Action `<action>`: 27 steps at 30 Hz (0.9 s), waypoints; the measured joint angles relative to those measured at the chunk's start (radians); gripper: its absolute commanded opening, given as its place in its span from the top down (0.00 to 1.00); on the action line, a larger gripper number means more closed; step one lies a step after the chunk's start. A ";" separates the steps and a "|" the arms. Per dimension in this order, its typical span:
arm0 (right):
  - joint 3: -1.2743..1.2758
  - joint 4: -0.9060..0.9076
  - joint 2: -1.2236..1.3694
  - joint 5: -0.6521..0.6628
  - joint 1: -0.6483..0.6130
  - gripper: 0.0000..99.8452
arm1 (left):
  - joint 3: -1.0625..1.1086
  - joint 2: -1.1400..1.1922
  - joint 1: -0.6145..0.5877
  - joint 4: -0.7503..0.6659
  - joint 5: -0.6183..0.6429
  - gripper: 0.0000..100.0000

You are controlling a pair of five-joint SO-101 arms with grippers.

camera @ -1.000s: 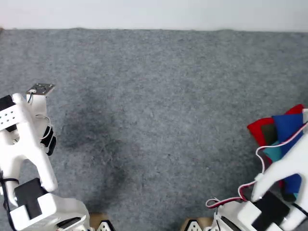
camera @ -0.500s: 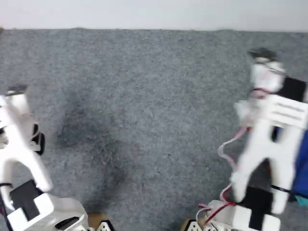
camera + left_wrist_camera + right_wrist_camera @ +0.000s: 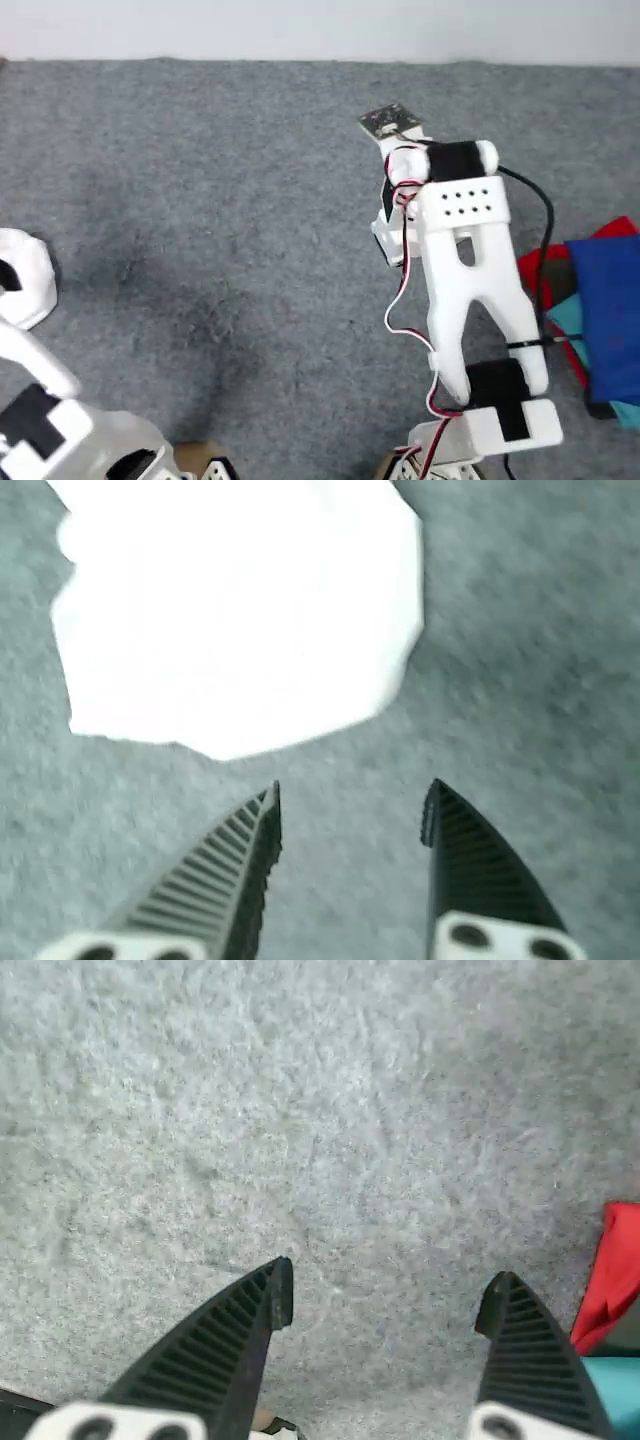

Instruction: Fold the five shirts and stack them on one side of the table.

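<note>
The right gripper [image 3: 390, 1285] hangs with jaws spread wide and empty above the grey felt [image 3: 300, 1110], the red shirt [image 3: 612, 1270] and a teal shirt [image 3: 612, 1390] lying near it. The left gripper [image 3: 352, 798] is likewise spread and empty over the felt, near a bright white shape [image 3: 240, 610] too washed out to identify. In the high view the right arm [image 3: 470, 205] stretches over mid-table and the left arm [image 3: 25, 285] sits at the left edge, while a blue shirt [image 3: 610, 300] tops the pile at the table's right edge
</note>
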 measured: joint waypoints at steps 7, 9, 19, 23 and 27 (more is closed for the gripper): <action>0.000 0.000 0.006 0.081 0.003 0.69 | -0.071 0.282 -0.003 -0.121 -0.037 0.79; 0.000 0.000 0.006 0.095 0.009 0.69 | -0.138 0.382 -0.003 -0.121 -0.038 0.83; 0.000 0.000 0.011 0.101 0.074 0.70 | -0.689 0.858 0.008 0.153 -0.138 0.99; 0.000 0.000 0.011 0.101 0.074 0.70 | -0.801 0.876 0.008 0.203 -0.098 0.99; 0.000 0.000 0.011 0.101 0.075 0.70 | -0.718 0.753 0.035 0.206 -0.055 0.99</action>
